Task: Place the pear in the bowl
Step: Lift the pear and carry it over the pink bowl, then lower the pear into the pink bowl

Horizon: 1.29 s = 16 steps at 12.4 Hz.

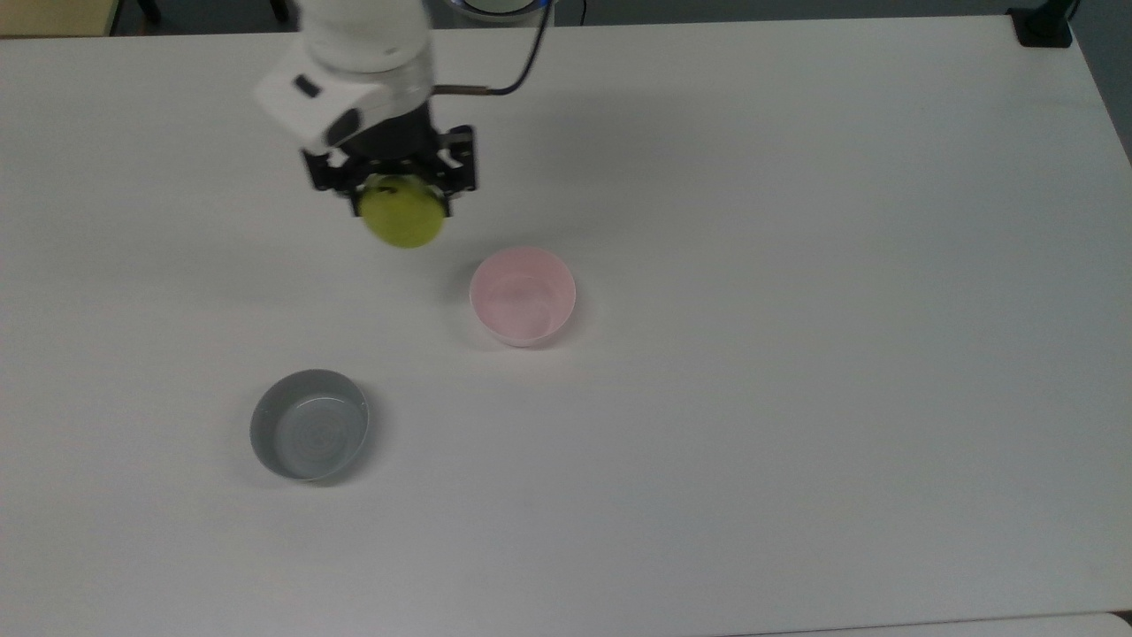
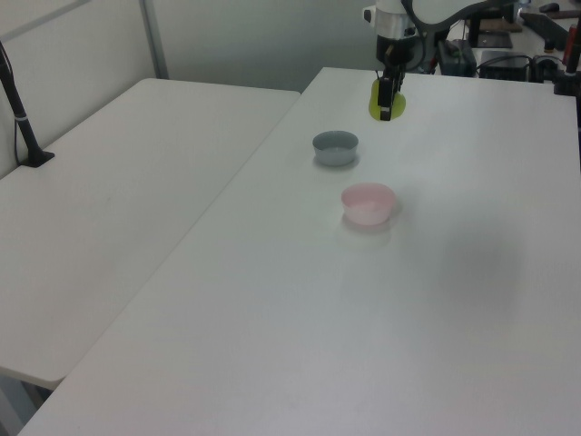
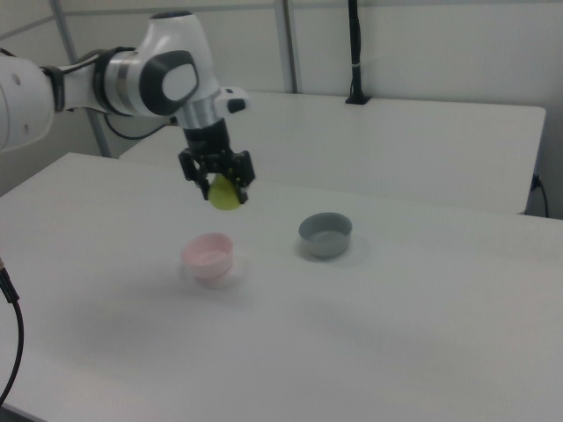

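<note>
Gripper (image 1: 400, 196) hangs above the white table (image 1: 796, 265), fingers pinching the pear (image 1: 402, 218) btwn them, so the fruit is clear of the tabletop w/ its rounded yellow-green end pointing down. In the top view the pear sits up and to the left of the pink bowl (image 1: 523, 295), near it but not over it; in the right view the pear (image 3: 223, 193) is above the pink bowl (image 3: 208, 255) and slightly to the right view's right. The pink bowl holds nothing. Grey bowl (image 1: 309, 425) stands well apart from the pink one, toward the top view's lower left (also holding nothing). In the left view the gripper (image 2: 388, 95) and pear (image 2: 386, 102) are beyond the grey bowl (image 2: 336, 147), w/ the pink bowl (image 2: 369, 203) closer to the camera. Arm (image 3: 132, 79) reaches in from the right view's left.
</note>
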### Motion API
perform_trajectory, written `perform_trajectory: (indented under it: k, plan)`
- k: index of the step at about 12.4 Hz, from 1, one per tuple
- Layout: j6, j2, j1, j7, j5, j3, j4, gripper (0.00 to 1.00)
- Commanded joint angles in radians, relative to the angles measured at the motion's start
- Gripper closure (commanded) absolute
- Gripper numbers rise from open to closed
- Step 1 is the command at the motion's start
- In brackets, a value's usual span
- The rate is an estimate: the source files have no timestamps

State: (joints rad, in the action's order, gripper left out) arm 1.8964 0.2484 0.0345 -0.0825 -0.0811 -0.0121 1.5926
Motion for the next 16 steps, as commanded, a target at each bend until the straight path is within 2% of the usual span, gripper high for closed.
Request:
perform_trajectory:
  k: [1,2,4,6,11,15,16]
  plan:
    - [-0.024,-0.038,-0.114,0.130,-0.005,0.006,0.062,0.44]
    - [-0.019,-0.029,-0.139,0.154,-0.005,0.006,0.085,0.44]
    - [0.115,-0.015,-0.160,0.158,0.000,0.004,0.169,0.44]
    - [0.186,0.002,-0.160,0.159,0.001,0.004,0.196,0.44]
    - [0.277,0.100,-0.157,0.161,0.000,0.004,0.190,0.44]
    - [0.308,0.129,-0.157,0.161,-0.008,0.004,0.188,0.42]
    - [0.314,0.135,-0.157,0.161,-0.008,0.004,0.187,0.37]
